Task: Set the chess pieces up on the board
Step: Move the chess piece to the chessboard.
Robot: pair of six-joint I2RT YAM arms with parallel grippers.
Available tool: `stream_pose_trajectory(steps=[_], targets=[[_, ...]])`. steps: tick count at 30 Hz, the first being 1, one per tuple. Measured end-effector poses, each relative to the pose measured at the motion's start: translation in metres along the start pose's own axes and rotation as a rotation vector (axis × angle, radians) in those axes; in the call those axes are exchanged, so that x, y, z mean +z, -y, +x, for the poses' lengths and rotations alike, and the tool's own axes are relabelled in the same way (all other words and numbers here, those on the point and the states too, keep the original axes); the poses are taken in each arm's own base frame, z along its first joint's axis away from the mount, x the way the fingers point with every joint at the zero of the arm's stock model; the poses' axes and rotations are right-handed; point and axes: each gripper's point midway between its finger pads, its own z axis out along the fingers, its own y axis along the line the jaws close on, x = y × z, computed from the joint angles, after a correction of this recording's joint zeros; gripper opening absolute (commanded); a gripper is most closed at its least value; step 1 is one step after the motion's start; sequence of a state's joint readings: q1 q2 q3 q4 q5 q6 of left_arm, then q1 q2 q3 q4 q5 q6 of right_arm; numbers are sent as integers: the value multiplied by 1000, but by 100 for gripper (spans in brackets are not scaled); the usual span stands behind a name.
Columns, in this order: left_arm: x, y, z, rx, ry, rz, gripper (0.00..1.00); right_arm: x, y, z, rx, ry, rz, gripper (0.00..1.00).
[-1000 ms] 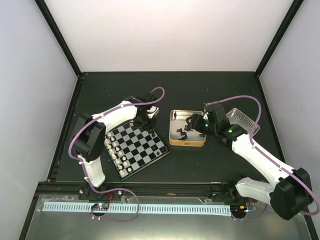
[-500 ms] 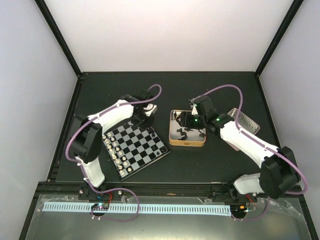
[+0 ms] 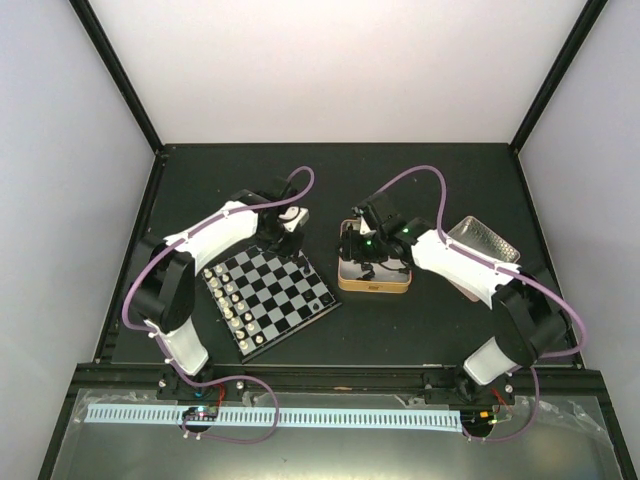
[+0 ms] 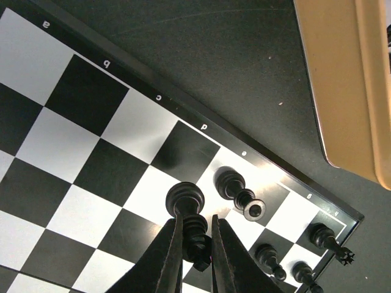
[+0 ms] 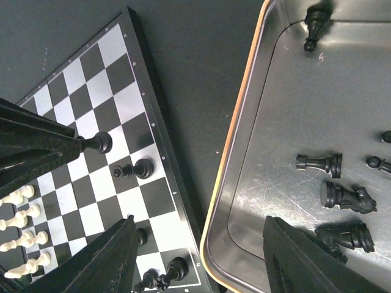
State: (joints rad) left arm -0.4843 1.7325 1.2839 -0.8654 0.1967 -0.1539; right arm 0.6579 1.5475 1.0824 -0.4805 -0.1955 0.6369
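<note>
The board point(image 3: 285, 290) lies left of centre, also seen in the left wrist view point(image 4: 91, 165) and the right wrist view point(image 5: 131, 131). My left gripper point(image 4: 197, 235) is shut on a black chess piece point(image 4: 186, 200), held upright over a pale square by the board's far edge point(image 3: 283, 238); I cannot tell whether it touches. A few black pieces point(image 4: 235, 186) stand nearby. My right gripper point(image 5: 201, 244) is open and empty, straddling the tin's left rim point(image 3: 352, 245). Several black pieces point(image 5: 345, 196) lie in the tin.
The gold-rimmed tin point(image 3: 375, 288) sits right of the board; its rim point(image 5: 241, 122) runs between my right fingers. The tin lid point(image 3: 485, 240) lies further right. Cream-white pieces point(image 3: 230, 305) line the board's left side. Black frame posts edge the table.
My right arm has swung left, from the tin's right side to over its left rim. My left gripper has shifted slightly left, still holding the black piece.
</note>
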Motion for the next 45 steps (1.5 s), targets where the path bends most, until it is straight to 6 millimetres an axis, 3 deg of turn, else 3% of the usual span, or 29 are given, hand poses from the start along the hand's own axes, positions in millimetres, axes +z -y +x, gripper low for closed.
stream_pose_trajectory(steps=[9,17,25,33,37,45], targets=[[3,1,4,-8,-10,15,7,8,-2,7,-16,-40,30,53],[12,-11,22,-57,-39,2,6,25,-36,5,-101,-69,15,49],[3,-27,41,-113,-29,-6,6,58,-58,27,-148,-167,10,48],[-1,-43,57,-171,-15,-13,7,74,-85,28,-217,-191,30,41],[-5,-47,61,-185,-4,-15,7,81,-84,24,-228,-186,91,36],[-10,-56,64,-214,19,-20,6,94,-58,32,-202,-212,208,28]])
